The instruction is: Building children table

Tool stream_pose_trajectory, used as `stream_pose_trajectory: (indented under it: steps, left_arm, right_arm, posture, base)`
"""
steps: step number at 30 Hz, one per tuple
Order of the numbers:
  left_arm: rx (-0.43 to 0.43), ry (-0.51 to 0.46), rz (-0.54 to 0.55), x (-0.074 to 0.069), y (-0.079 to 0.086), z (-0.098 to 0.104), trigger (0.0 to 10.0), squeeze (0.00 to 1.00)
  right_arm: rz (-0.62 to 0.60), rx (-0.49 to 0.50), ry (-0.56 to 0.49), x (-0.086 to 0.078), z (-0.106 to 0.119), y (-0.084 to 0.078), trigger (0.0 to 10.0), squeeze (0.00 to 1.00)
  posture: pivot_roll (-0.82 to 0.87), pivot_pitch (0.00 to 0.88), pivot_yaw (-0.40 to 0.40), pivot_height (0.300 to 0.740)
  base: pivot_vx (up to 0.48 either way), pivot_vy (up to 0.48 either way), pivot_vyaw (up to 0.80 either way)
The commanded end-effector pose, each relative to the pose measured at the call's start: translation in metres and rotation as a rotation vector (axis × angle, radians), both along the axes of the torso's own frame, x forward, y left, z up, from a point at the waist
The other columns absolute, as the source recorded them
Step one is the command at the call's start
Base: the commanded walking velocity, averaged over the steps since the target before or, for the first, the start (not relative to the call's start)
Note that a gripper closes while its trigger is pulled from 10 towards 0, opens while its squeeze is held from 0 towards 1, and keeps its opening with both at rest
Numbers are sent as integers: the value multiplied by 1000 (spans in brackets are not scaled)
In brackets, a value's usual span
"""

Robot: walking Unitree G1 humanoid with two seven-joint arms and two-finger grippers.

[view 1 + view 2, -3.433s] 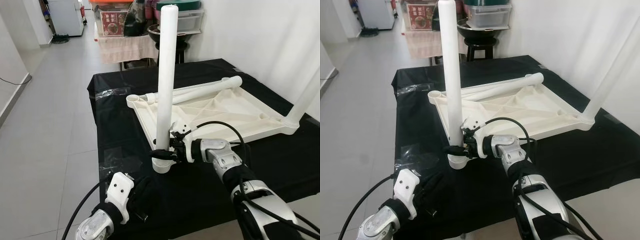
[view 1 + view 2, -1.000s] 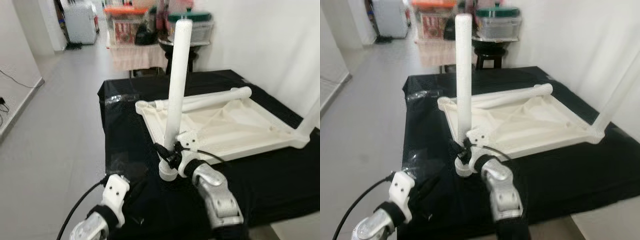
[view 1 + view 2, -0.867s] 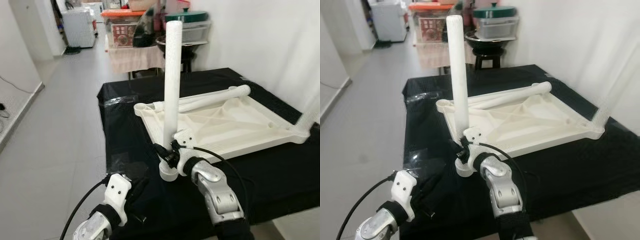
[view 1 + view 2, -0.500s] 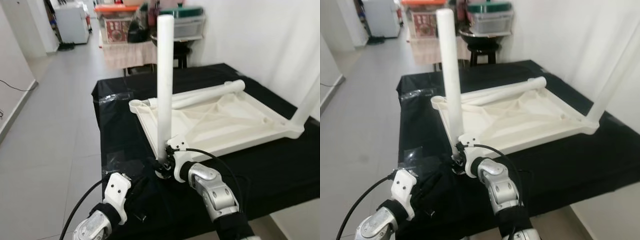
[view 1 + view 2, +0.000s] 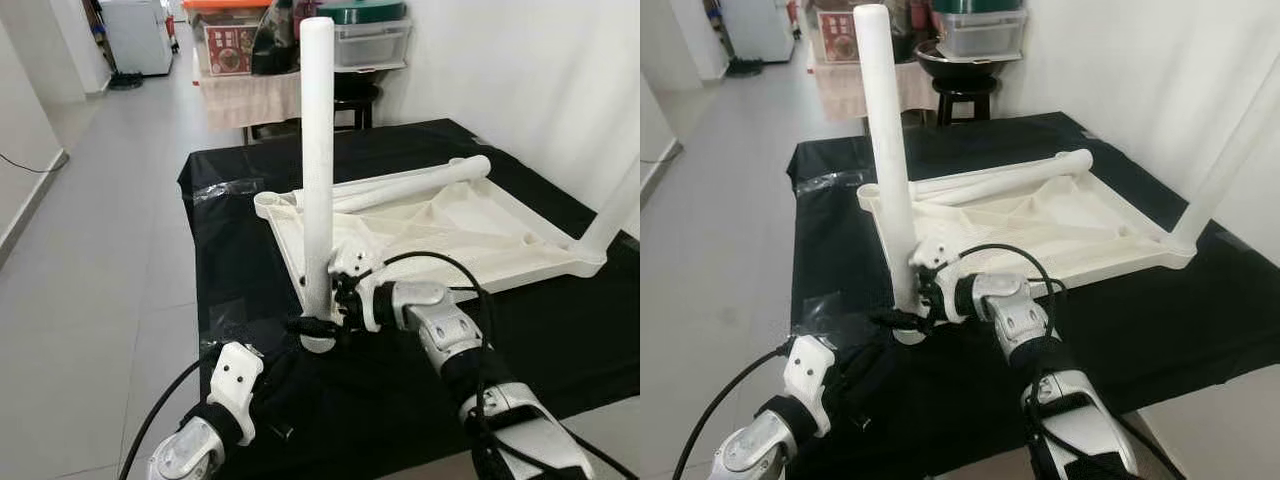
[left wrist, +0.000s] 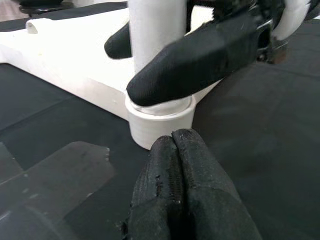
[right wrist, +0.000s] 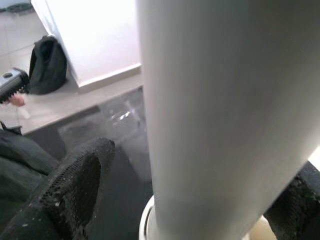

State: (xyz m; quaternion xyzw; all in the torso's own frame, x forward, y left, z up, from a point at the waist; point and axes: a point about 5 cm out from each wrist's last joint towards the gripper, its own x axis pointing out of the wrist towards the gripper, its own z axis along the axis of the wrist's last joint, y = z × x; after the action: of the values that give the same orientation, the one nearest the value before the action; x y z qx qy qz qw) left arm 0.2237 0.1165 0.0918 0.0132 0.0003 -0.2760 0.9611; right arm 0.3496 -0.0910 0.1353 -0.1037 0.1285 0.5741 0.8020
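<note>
Black fingers of the right gripper [image 5: 318, 322] stand open around the upright white table leg [image 5: 317, 160] just above its corner socket [image 6: 159, 120]. Left wrist view shows them close up, plus the left gripper [image 6: 182, 165] pressed closed, empty, near the socket. Head views add the inverted white tabletop [image 5: 470, 235] on the black cloth [image 5: 830, 240], a loose leg [image 5: 1005, 178] lying across it.

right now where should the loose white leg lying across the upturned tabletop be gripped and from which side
Grip the loose leg near its middle, coming down from above. It lies flat along the far edge of the upturned tabletop, so its round top is exposed, while its ends meet the corner sockets. A mid grip should keep it balanced. The right gripper is open around the upright leg, so it must back away first.
</note>
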Motion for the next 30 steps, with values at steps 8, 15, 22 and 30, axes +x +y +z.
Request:
stream_pose_trajectory:
  steps: [8, 15, 22, 30]
  left_arm:
    - [8, 14, 4, -2, -2, -5, 10000, 0]
    - [2, 20, -4, -4, -1, -4, 10000, 0]
    - [-5, 24, 2, -6, 3, -4, 10000, 0]
    - [10, 35, -19, -2, 9, -5, 10000, 0]
  right_arm:
    - [17, 1, 32, -3, -14, -19, 0, 0]
    - [-54, 46, 18, -9, -20, -45, 0, 0]
    - [-680, -8, 25, -41, -58, -31, 0, 0]
    - [-725, -35, -16, -53, -54, -15, 0, 0]
  posture:
    - [27, 0, -40, 740]
    - [7, 0, -28, 740]
    - [-11, 0, -21, 740]
    - [-22, 0, 7, 740]
  base:
    - [0, 0, 0]
    - [0, 0, 0]
    - [0, 0, 0]
    - [0, 0, 0]
